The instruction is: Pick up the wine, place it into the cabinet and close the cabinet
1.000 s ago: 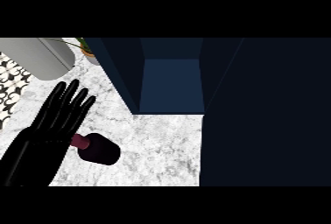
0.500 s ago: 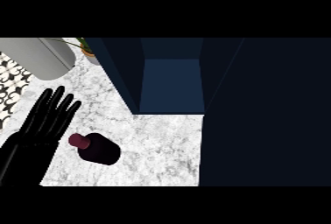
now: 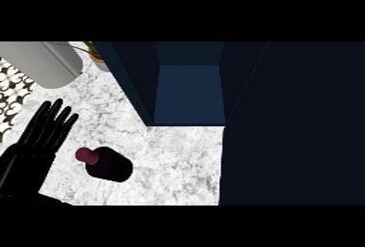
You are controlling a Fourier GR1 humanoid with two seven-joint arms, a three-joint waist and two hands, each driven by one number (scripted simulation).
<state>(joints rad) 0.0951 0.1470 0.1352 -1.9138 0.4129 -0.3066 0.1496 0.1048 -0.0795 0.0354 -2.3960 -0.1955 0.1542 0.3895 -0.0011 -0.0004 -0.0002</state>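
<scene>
The wine bottle [image 3: 107,163] stands on the marble counter, dark purple with a maroon cap, seen from above. My left hand [image 3: 39,137] is open at the left of the head view, fingers straight and pointing up, just left of the bottle and apart from it. The dark blue cabinet [image 3: 189,94] stands open behind the bottle, its inside showing a blue back panel. Its open door [image 3: 292,125] fills the right side as a large dark panel. My right hand does not show.
A grey rounded container [image 3: 46,62] sits at the back left, with a small potted plant [image 3: 96,53] beside it. A patterned black-and-white surface [image 3: 13,94] lies past the counter's left edge.
My left hand has drawn back to the left and downward, away from the bottle, which it partly overlapped before. The bottle has stayed in place.
</scene>
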